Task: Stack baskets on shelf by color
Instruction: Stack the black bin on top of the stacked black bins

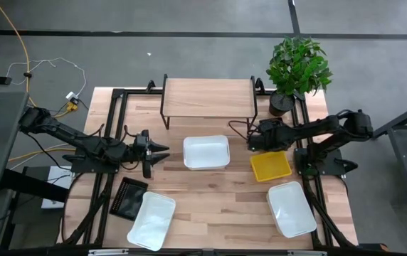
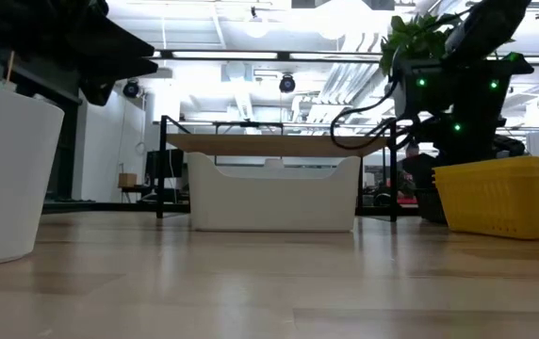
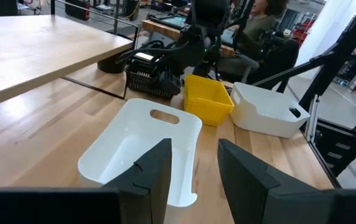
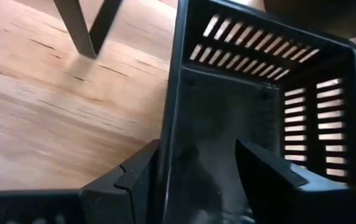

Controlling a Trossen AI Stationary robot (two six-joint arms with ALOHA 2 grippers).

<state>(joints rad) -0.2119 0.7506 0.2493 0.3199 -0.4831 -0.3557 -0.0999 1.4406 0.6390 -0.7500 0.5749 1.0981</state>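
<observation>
The shelf [image 1: 208,97] stands at the table's far side on black legs. A white basket [image 1: 205,151] sits in front of it, open side up. My left gripper [image 1: 162,153] is open, level with the table, just left of that basket [image 3: 144,149]. My right gripper [image 1: 252,136] is open over a black slotted basket [image 4: 228,118] beside the shelf's right legs, one finger inside it and one outside. A yellow basket [image 1: 270,166] lies near it. Two more white baskets [image 1: 151,220] [image 1: 291,208] lie near the front edge; the left one leans on another black basket [image 1: 129,198]. My right gripper straddles the black basket's side wall [image 4: 170,124] from above, slanting down: one finger [image 4: 265,174] is inside the basket and the other [image 4: 134,180] outside. The gap is much wider than the wall. I cannot tell whether either finger touches it.
A potted plant [image 1: 297,67] stands at the far right corner, behind the right arm. Black frame rails run along the table's left and right sides. A person [image 3: 259,25] sits beyond the table. Bare wood lies between the middle white basket and the front edge.
</observation>
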